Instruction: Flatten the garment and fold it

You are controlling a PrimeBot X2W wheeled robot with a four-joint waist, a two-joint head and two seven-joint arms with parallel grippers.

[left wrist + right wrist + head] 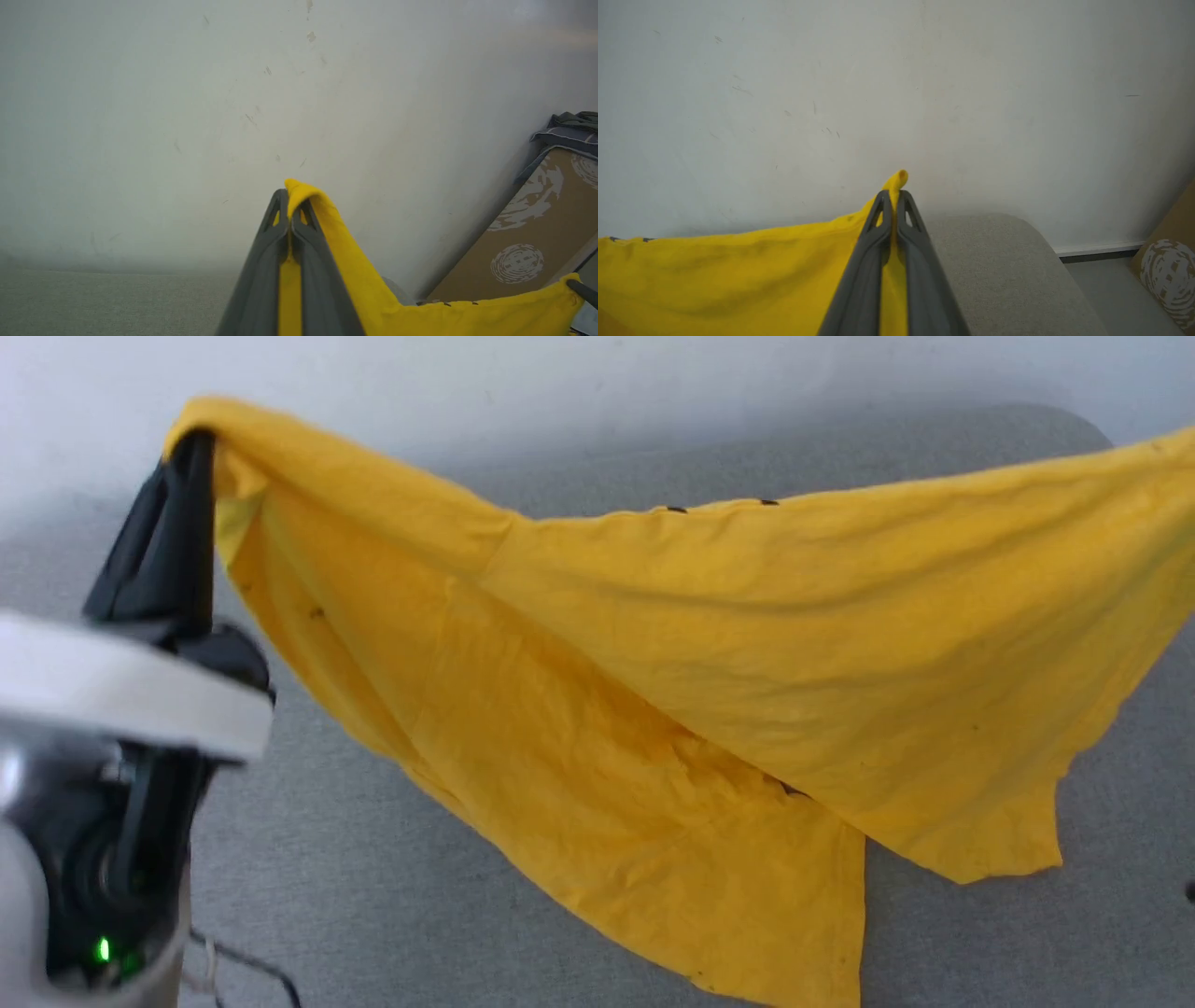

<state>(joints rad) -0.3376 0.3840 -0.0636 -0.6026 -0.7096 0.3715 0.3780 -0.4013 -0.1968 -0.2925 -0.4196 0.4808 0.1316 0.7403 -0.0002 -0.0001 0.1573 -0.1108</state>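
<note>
Head view: left gripper (191,443) pinched one corner of the shirt (709,691), which hung in the air over the grey cushion (355,877). Best to lower both ends evenly, top edge taut, so it lands flat. Shirt was plain yellow and wrinkled, lower flap drooping.

Left wrist view: fingers (261,270) were pressed together on the cloth.

Right wrist view: right gripper (894,196) clamped the other corner.

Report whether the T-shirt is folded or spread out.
Spread, unfolded: the garment hangs stretched between the left gripper and the right gripper, both shut on it.
</note>
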